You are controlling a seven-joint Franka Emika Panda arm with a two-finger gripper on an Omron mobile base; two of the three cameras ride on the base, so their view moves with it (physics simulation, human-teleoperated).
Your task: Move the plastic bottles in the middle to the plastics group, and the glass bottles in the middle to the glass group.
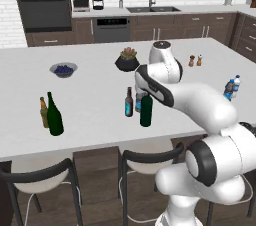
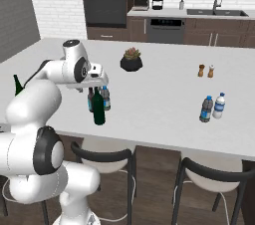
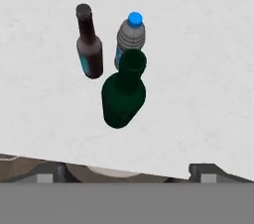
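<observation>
Three bottles stand close together in the middle of the counter: a tall dark green wine bottle [image 1: 146, 110] [image 2: 98, 108] [image 3: 123, 95], a short dark brown bottle with a light blue label [image 1: 129, 102] [image 3: 89, 49], and a small plastic water bottle with a blue cap [image 2: 105, 98] [image 3: 131, 37]. My gripper [image 2: 96, 85] hangs above them, open and holding nothing. Its fingertips [image 3: 206, 171] stand wide apart. The glass group, an amber bottle [image 1: 44, 112] and a green wine bottle [image 1: 54, 116], is at the left. The plastics group [image 1: 231, 87] [image 2: 212, 107] is at the right.
On the white counter [image 1: 90, 120] stand a potted succulent [image 1: 127, 60], a bowl of blueberries [image 1: 63, 70] and two small shakers [image 1: 195, 60]. Dark stools [image 1: 145, 157] are tucked under the near edge. My arm reaches in from the right above the middle bottles in the left base view.
</observation>
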